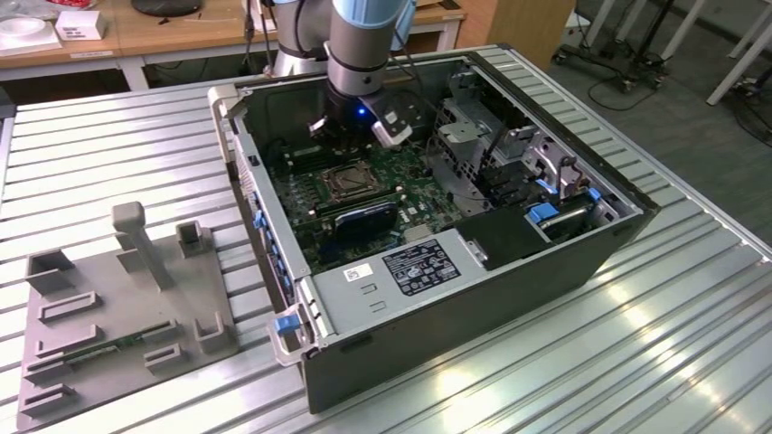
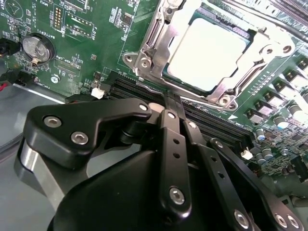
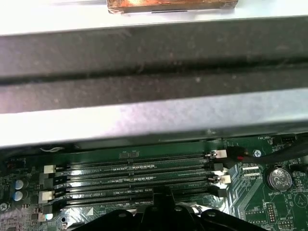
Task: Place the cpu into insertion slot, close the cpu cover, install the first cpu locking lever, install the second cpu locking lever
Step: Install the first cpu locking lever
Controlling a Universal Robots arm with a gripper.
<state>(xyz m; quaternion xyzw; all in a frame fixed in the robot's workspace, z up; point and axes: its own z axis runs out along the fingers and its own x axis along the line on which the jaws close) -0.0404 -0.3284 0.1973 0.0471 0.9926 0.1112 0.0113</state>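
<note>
Exterior view: your arm (image 1: 356, 54) drops from the upper middle into the open case (image 1: 579, 262). The gripper (image 1: 342, 143) hangs low over the board, near the slot (image 1: 347, 181) at frame centre. Room is tight, with a case wall on the exterior view's left and a drive cage (image 1: 471, 136) on its right. A grey fixture (image 1: 121, 307) sits lower left on the table (image 1: 675, 344), well apart.

Second wrist view: the cpu (image 2: 207, 55) lies flat in the slot and the cover (image 2: 173, 24) looks down around it. By my read you have placement done and the cover likely closed. I cannot tell whether the levers are latched. Jaws are together with nothing between them, over the memory slots (image 2: 211, 120) just beside the slot, clear of the cover.

First wrist view: jaws together above the memory slots, with the case edge looming close behind.
</note>
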